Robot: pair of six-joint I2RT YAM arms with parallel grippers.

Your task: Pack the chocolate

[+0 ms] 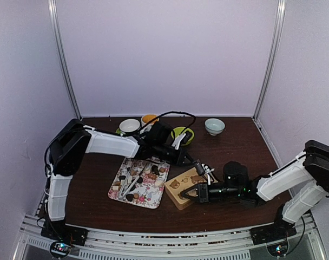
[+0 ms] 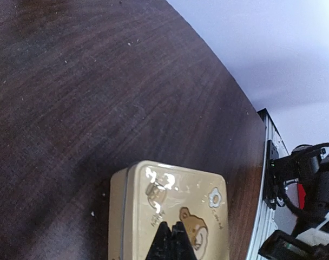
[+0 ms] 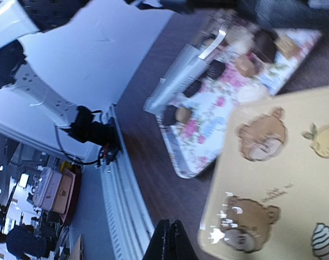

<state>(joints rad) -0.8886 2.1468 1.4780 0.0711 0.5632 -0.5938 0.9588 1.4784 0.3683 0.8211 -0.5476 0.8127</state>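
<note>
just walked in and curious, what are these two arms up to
Both arms are at the tin, and both grippers are shut and holding nothing. The left gripper hangs over the tin's lid, which looks closed. The right gripper is low beside the tin's corner. The chocolate lies on the floral tray with the tongs, so nothing looks packed yet.
</note>
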